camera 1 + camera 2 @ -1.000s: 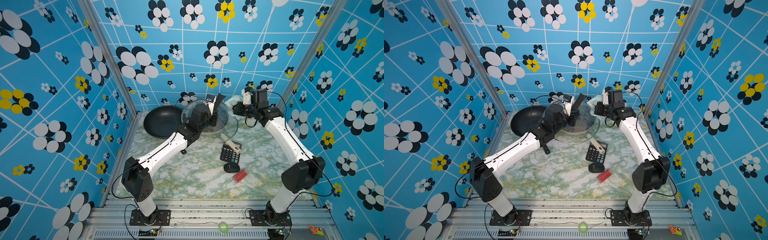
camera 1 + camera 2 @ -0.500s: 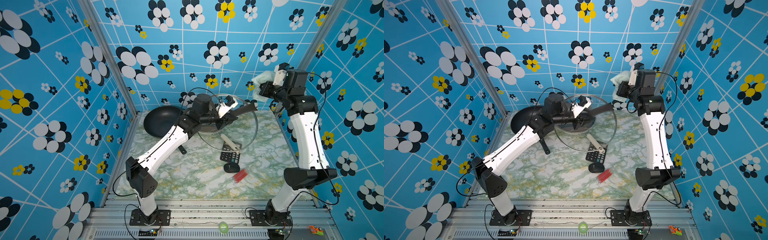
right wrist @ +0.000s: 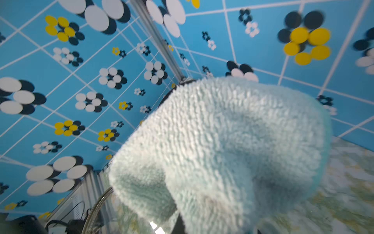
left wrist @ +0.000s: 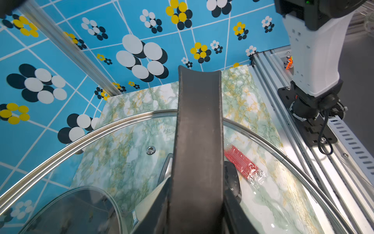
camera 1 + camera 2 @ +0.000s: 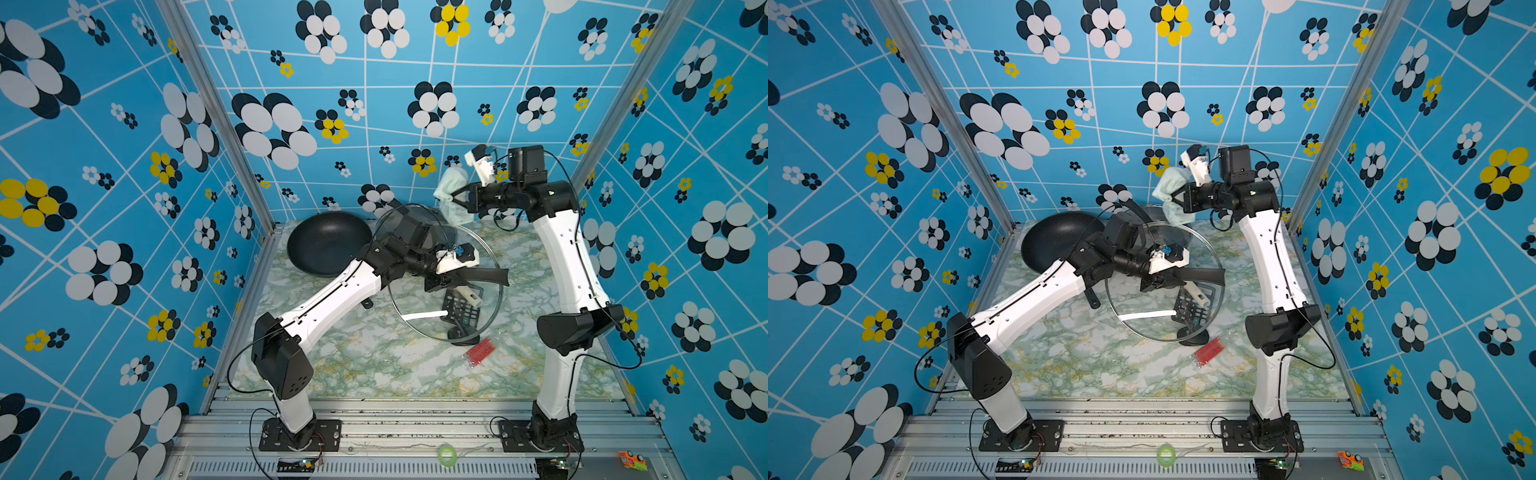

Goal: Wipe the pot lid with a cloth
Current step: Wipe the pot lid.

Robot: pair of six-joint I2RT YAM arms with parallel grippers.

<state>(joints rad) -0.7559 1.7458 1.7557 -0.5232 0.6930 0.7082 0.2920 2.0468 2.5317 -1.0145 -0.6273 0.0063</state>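
The pot lid (image 5: 411, 299) (image 5: 1142, 309) is clear glass with a metal rim, held tilted above the table. My left gripper (image 5: 461, 276) (image 5: 1173, 278) is shut on its long black handle (image 5: 488, 274) (image 4: 199, 131). The left wrist view shows the lid's rim (image 4: 81, 137) curving on both sides of the handle. The pale mint cloth (image 5: 449, 191) (image 5: 1169, 191) (image 3: 232, 141) hangs from my right gripper (image 5: 457, 195) (image 5: 1177, 197), which is shut on it just above the lid's far edge. In the right wrist view the cloth hides the jaws.
A black pan (image 5: 328, 245) sits at the back left. Under the raised lid lie a calculator (image 5: 461, 311) and a small black object (image 5: 461, 334). A red packet (image 5: 480, 351) (image 4: 242, 162) lies in front of them. Patterned walls close in the table on three sides.
My left gripper has moved the lid forward from the back of the table by its handle. My right gripper rose with the cloth, then moved left towards the lid's far edge.
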